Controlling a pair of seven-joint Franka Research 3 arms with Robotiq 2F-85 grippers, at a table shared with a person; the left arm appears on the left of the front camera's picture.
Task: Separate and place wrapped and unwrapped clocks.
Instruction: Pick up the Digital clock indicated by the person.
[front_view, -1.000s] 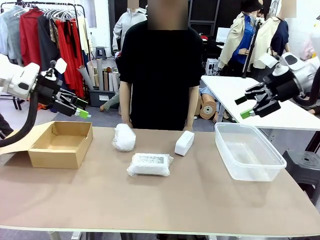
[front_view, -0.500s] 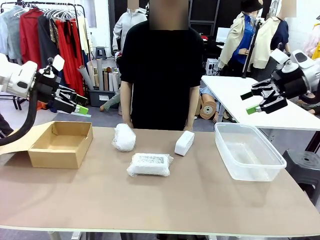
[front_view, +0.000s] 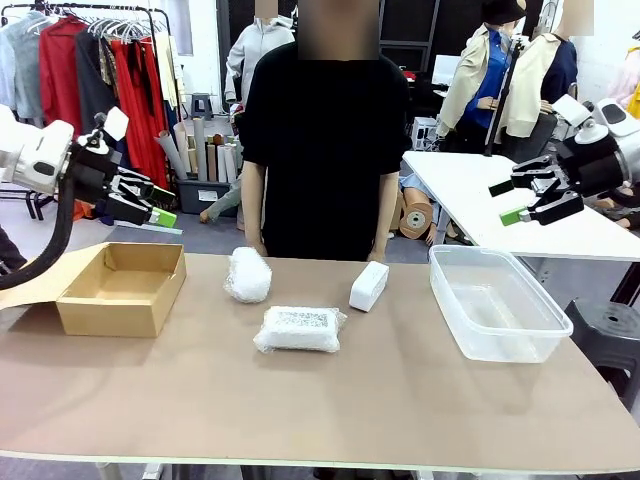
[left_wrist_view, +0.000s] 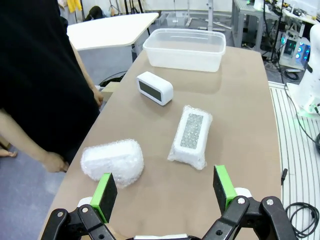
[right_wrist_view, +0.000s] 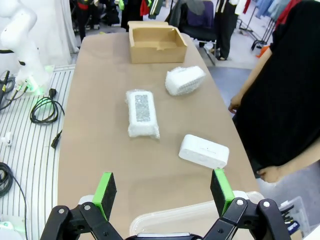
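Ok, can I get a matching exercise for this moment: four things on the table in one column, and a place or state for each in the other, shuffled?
Things:
1. cardboard box
2. clear plastic tub
3. bare white clock
4. flat wrapped clock

Places or states:
A. robot's right end of the table, empty
B. unwrapped, near the far edge
C. robot's left end, top open
D. in crinkly plastic, speckled label up, mid-table

Pairs: 1-C, 2-A, 3-B, 4-D
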